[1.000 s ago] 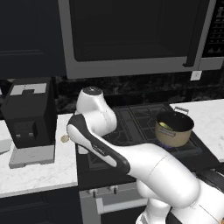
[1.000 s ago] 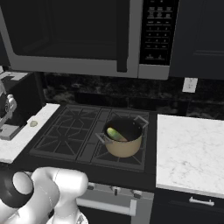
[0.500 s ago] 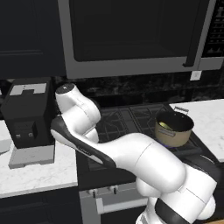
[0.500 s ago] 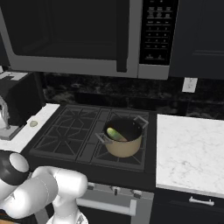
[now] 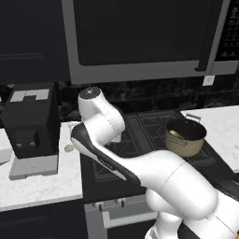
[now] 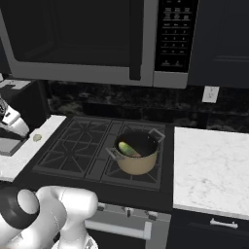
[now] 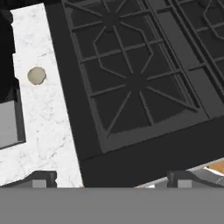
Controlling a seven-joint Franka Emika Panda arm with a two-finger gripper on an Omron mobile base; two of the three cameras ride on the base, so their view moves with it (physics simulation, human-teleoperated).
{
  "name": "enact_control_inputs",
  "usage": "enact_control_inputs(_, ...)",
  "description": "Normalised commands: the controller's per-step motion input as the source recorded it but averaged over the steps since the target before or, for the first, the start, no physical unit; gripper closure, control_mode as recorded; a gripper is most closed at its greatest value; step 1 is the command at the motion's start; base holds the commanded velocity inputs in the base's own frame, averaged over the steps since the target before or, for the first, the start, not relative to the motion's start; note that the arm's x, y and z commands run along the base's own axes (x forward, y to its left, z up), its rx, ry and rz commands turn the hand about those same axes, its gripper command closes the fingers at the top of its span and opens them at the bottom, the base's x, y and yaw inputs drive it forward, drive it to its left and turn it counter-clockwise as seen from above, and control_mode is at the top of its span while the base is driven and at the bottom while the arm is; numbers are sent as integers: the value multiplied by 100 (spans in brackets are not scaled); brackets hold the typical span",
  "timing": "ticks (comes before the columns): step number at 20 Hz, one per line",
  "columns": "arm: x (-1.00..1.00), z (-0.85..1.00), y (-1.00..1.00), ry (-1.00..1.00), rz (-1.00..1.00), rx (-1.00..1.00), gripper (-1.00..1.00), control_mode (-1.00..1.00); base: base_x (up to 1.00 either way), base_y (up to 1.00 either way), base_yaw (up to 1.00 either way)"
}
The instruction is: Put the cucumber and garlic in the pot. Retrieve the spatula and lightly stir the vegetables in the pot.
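The cream-tan pot (image 6: 137, 161) stands on the stove's right front burner, also seen as the pot (image 5: 186, 140). The yellow-green cucumber (image 6: 127, 148) lies inside it. The small beige garlic (image 7: 36, 75) rests on the white counter left of the stove, visible as the garlic (image 5: 68, 148) and the garlic (image 6: 37, 137). My gripper (image 7: 111, 179) hangs open above the stove's left front edge, its fingertips wide apart with nothing between them. The garlic sits ahead and to the left of it. The spatula is out of view.
A black coffee machine (image 5: 30, 123) stands on the left counter just left of the garlic. Dark stove grates (image 6: 82, 146) lie between garlic and pot. A microwave (image 5: 140, 37) hangs overhead. White marble counter (image 6: 209, 170) runs right of the stove.
The arm's elbow swung left toward the coffee machine, then came partway back right. Pot, cucumber and garlic stayed put. The jaws stayed open.
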Motion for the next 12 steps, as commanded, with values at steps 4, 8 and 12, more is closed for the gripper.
enact_control_inputs(4, 56, -43, -19, 0, 85, 2, -100, -100, 0, 0, 0)
enact_control_inputs(8, 91, -32, 6, 0, 63, 0, -100, -100, 0, 0, 0)
enact_control_inputs(12, 91, -9, 42, 10, 23, -3, -100, -100, 0, 0, 0)
